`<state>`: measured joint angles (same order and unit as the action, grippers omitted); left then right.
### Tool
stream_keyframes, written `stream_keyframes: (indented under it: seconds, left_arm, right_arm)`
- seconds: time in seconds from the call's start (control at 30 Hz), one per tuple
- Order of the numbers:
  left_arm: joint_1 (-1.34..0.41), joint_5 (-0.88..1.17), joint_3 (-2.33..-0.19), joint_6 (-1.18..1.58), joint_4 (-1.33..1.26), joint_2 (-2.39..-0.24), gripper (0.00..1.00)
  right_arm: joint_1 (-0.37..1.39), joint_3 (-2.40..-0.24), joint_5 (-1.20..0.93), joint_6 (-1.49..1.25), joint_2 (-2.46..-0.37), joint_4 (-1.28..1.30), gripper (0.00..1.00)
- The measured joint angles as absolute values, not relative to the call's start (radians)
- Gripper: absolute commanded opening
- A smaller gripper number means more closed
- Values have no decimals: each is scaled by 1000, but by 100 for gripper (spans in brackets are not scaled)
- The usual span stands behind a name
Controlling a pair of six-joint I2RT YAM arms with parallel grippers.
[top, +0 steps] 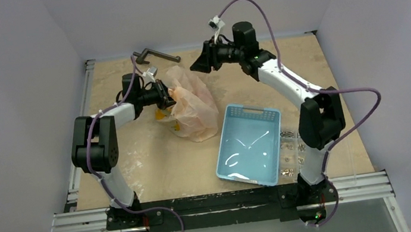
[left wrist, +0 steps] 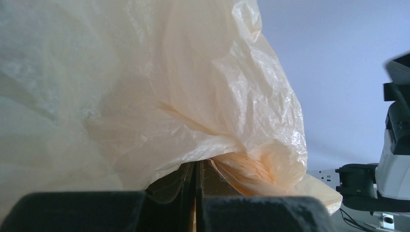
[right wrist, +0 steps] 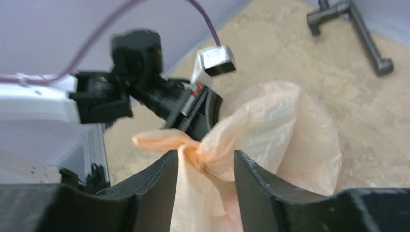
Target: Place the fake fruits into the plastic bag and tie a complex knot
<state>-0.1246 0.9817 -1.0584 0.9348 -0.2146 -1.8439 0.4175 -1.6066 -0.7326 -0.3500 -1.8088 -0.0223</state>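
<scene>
Top: plastic bag (top: 192, 102) bunched centre-left of table. Left gripper (top: 166, 99) pinches its left side, forearm level. Right gripper (top: 195, 64) raised at far side, angled twd bag top.
Left wrist: bag nipped tight; needs firm tension.
Right wrist: fingers (right wrist: 154, 193) spread, still short of twisted neck (right wrist: 191, 147); best closed low on twist.

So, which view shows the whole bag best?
Top external: the bag is seen whole on the table, with the left gripper at its edge. Left wrist shows only crinkled film close up. Right wrist shows its twisted end beyond the open right gripper.
</scene>
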Motion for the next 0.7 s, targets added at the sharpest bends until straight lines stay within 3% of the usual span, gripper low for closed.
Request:
stream_keyframes:
  seconds: [0.13,0.23,0.47,0.7]
  left_arm:
    - [-125,982,-1058,935,-213,-1844,0]
    - [-125,986,-1058,935,-217,-1844,0]
    - [-147,1029,-1058,1035,-343,-1860,0]
    - [-161,1077,-1058,1150,-501,-1882,0]
  right_arm:
    - [443,-1606,-737,-315,-1912,72,84]
    - [466,-1583,-782,-303,-1973,117,93]
    - [550,-1579,-859,-297,-2016,96,95]
    - [590,-1640,-902,-408,-2118,-87,94]
